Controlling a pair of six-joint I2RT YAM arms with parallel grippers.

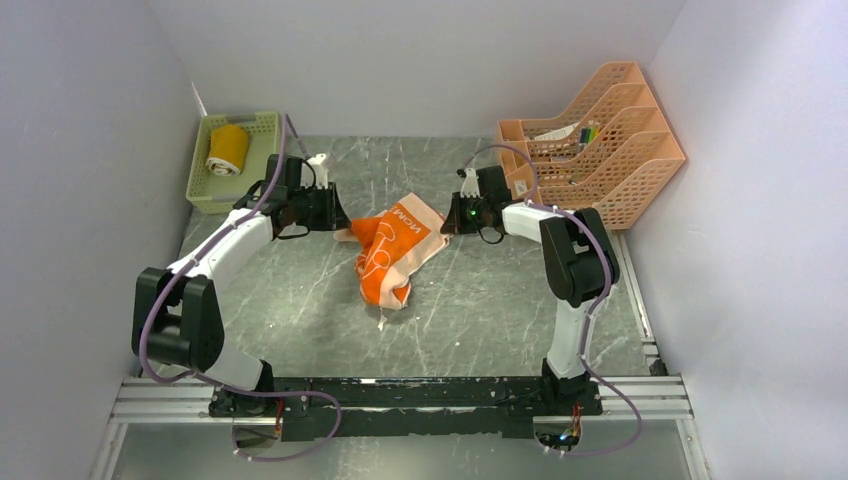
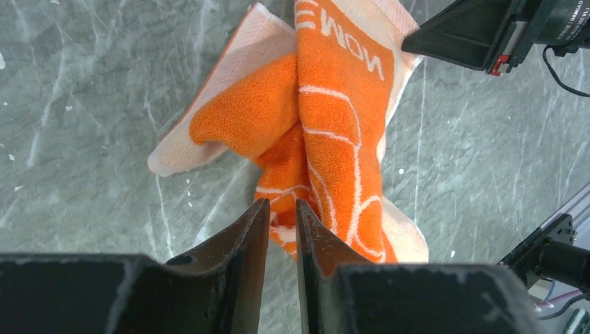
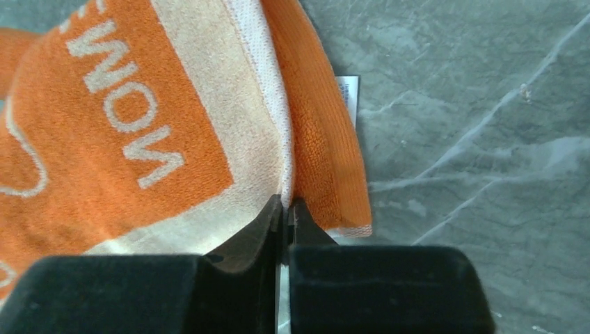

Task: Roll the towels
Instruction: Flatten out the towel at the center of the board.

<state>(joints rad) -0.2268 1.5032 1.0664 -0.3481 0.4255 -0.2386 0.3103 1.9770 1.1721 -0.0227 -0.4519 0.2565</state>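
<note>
Right gripper (image 3: 285, 203) is closed tightly on the pale edge of the orange towel (image 1: 385, 255), which lies crumpled on the table (image 1: 480, 300) between the arms, and left gripper (image 2: 282, 205), jaws slightly apart, is at its other end, its hold not clear.

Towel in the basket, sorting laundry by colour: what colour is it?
Mustard-yellow towel, best seen in the top view.

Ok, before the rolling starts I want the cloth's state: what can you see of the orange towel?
The orange towel looks like terry cloth, with white lettering, outlines and pale peach bands. It lies crumpled and partly folded on the grey table, unrolled. The right fingers are closed on its peach edge. The left fingers stand slightly apart over its bunched end, contact unclear.
</note>
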